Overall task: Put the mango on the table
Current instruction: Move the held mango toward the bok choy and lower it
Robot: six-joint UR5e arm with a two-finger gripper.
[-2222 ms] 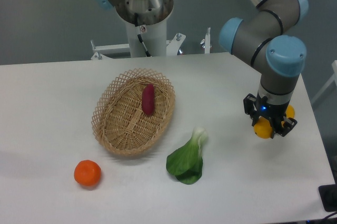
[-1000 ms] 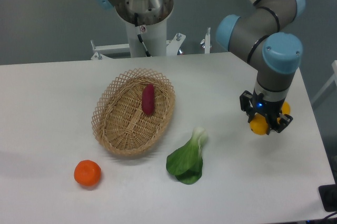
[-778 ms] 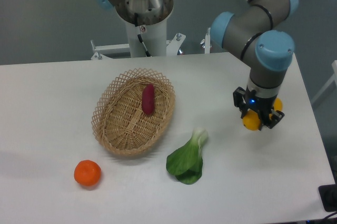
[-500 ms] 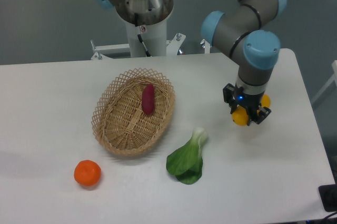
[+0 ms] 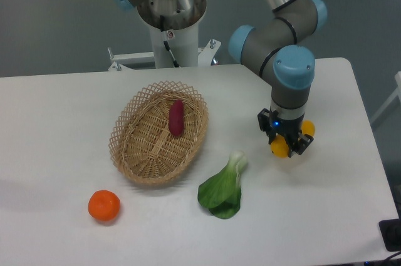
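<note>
One fruit, the mango point(image 5: 280, 148), is clamped between the fingers of the gripper point(image 5: 284, 147), and it hangs just above the white desk point(image 5: 326, 216), on its right half. Yellow shows on both sides of the black fingers, so the grip seems to be across the middle of the fruit. Whether the mango already touches the desk cannot be told from this view; it looks a little above it.

Compared with two seconds ago, the arm has carried the mango to the left, away from the right edge of the desk and toward its middle. It now hangs near the bok choy point(image 5: 223, 187), to the right of it and a little behind, but the two are apart. The woven basket point(image 5: 158, 133) with the purple sweet potato point(image 5: 177, 117) inside, and the orange fruit point(image 5: 104, 206) at the front left, lie where they were.

This change suggests that the robot is choosing a free place for the mango. The task is probably in its last part: what remains is to lower the fruit, open the fingers and pull back upward. The oval, smooth mango may roll a little when it is released, so a low and gentle release would be safer.
</note>
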